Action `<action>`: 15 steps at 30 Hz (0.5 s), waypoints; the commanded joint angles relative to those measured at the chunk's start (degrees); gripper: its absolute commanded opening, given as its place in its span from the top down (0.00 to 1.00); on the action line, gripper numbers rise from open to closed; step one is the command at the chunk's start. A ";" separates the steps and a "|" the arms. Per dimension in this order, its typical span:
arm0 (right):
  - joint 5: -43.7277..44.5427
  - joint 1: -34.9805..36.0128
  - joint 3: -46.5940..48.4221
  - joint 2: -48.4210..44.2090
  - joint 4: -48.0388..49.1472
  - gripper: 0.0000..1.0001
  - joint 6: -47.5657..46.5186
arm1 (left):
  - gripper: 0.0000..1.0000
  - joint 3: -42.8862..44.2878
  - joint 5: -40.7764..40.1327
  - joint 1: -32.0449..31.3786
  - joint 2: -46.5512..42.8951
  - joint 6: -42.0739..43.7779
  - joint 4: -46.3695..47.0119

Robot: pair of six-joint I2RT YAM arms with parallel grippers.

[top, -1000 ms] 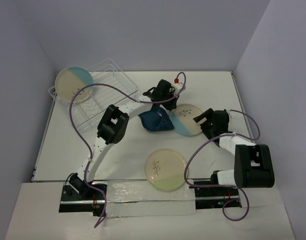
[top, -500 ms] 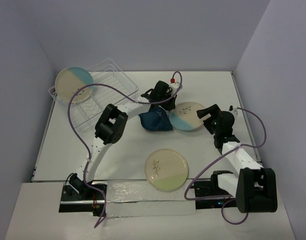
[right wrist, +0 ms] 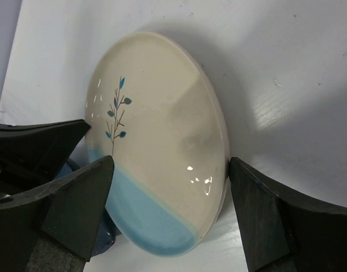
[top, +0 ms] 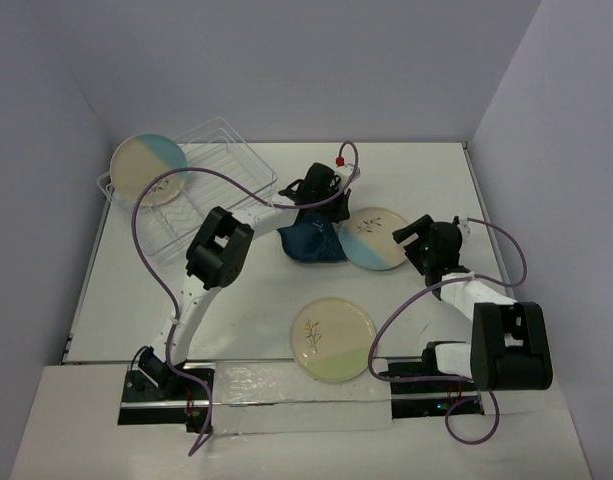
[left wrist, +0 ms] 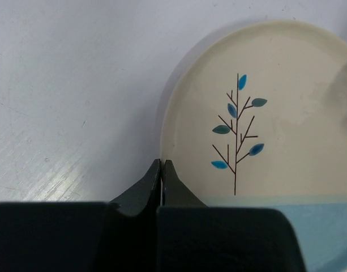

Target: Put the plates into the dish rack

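Cream plate (top: 333, 338) with the green section lies flat on the worktop (top: 246, 300), nearest the arm bases. Right end effector (right wrist: 170, 164) has its fingers (right wrist: 77, 209) spread wide either side of the beige-and-blue plate (right wrist: 156, 130); cannot tell if they touch it. That plate is tilted, its left edge overlapping the dark blue item (top: 311, 242) just beside it at mid-worktop. Left end effector (left wrist: 162, 165) hangs over the dark blue item, fingers pressed together with nothing between them, tips at the beige-and-blue plate's rim. Dish rack (top: 221, 180) stands at the far left. Second beige-and-blue plate (top: 148, 168) sits at its far-left corner, overlapping the rim; cannot tell if slotted.
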 commanded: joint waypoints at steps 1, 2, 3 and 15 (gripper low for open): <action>-6.97 2.75 3.59 0.58 17.00 0.12 2.71 | 1.00 -1.61 8.26 -1.82 -0.37 -2.21 -4.16; -7.19 3.19 3.77 0.46 17.69 0.13 2.83 | 1.00 -1.79 8.27 -1.81 -0.29 -2.36 -4.15; -7.28 3.43 3.79 0.24 18.43 0.13 2.83 | 1.00 -1.93 8.27 -1.86 -0.26 -2.47 -4.04; -5.68 6.19 3.77 -9.37 20.30 0.15 0.20 | 1.00 -2.75 11.46 -1.90 -0.68 -3.72 -2.49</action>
